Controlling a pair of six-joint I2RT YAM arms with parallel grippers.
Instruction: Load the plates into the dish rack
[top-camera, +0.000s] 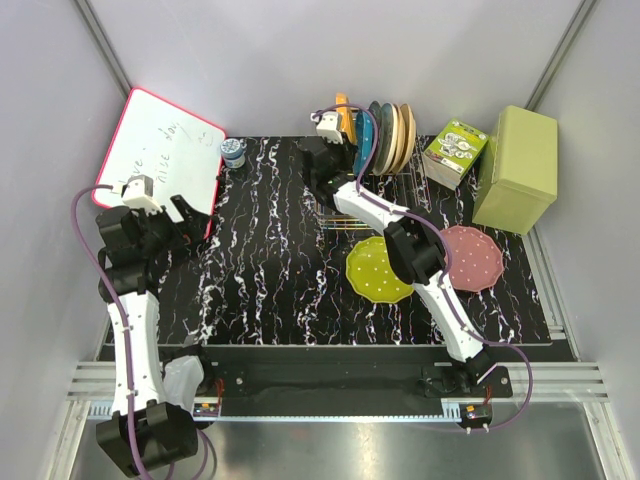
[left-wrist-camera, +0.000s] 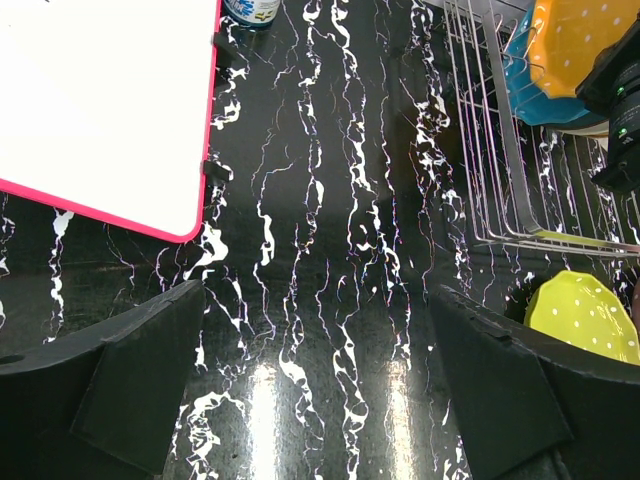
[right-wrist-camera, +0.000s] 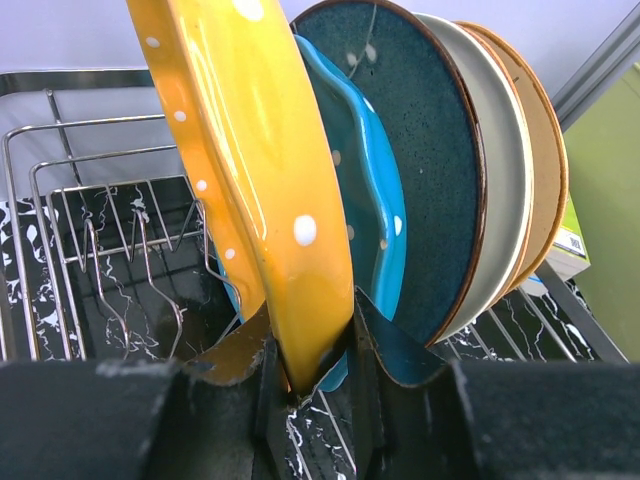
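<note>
Four dotted plates are in view. The right gripper (right-wrist-camera: 312, 372) has its jaws pinching the orange plate (right-wrist-camera: 250, 180) at the dish rack (right-wrist-camera: 60, 190), just beside the blue plate (right-wrist-camera: 372, 215) and some plain plates (right-wrist-camera: 440, 170). The yellow-green plate (top-camera: 375, 272) and the pink plate (top-camera: 476, 258) lie on the worktop (top-camera: 270, 250). The left gripper (left-wrist-camera: 320, 385) has its jaws spread.

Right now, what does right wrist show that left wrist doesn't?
Right wrist only: teal plate, beige plate, tan plate standing behind the orange plate.
Left wrist only: whiteboard, jar, yellow-green plate lying flat, open left end effector.
Both: right end effector, orange plate, blue plate, rack.
</note>
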